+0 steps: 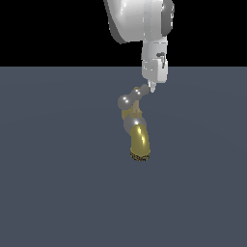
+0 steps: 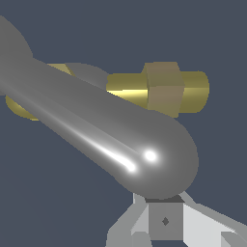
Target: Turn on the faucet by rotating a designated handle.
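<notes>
The faucet (image 1: 139, 139) stands low in the middle of the exterior view, its brass-gold spout curving down under a silver collar. On top sits the handle (image 1: 130, 99), a silver crossbar with rounded ends, lying slanted. My gripper (image 1: 152, 88) hangs straight down with its tip against the bar's end on the exterior view's right, fingers together and holding nothing. The wrist view is filled by the handle (image 2: 106, 130), whose bulbous end rests just in front of my gripper (image 2: 165, 212). Behind the bar show the brass stem and hex nut (image 2: 164, 89).
A flat dark grey floor (image 1: 58, 193) spreads around the faucet, with black background above it. The white arm (image 1: 140, 19) comes down from the top centre.
</notes>
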`<state>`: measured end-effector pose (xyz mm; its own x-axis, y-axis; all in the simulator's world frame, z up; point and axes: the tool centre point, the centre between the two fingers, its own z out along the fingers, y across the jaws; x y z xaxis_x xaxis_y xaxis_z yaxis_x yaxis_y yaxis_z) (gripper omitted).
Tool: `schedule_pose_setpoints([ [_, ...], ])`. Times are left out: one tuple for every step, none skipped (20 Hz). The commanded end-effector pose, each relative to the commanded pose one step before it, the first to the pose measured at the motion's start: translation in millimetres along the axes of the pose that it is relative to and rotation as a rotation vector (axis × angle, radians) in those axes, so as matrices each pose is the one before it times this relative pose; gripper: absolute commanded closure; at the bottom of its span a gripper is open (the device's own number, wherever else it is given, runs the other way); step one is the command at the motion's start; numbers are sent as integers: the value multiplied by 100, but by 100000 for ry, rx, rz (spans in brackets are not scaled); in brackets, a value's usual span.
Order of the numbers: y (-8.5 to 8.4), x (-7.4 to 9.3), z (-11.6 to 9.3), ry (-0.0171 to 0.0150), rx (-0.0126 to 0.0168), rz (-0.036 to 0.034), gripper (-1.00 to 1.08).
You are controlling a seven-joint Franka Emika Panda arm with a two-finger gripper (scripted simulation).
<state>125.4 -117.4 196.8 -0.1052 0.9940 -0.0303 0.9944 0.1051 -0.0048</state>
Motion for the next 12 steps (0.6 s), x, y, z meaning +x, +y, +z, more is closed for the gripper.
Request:
schedule_pose_setpoints([
  [795,4467,-121,1814,-197,-3952,108],
  [120,802,-9,115,-36,-272,108],
  [122,815,-9,118,-37,-279,108],
  [124,824,-9,118,-37,-279,108],
  [127,839,-9,122,-39,-289,108],
  [128,848,-9,122,-39,-289,108],
  [130,856,-10,123,-39,-289,108],
  [133,868,-10,125,-41,-296,108],
  [136,876,-10,126,-41,-296,108],
  [141,889,-11,130,-43,-306,108],
  [108,645,-8,93,-32,-218,108],
  [0,0,0,0,0,0,108],
])
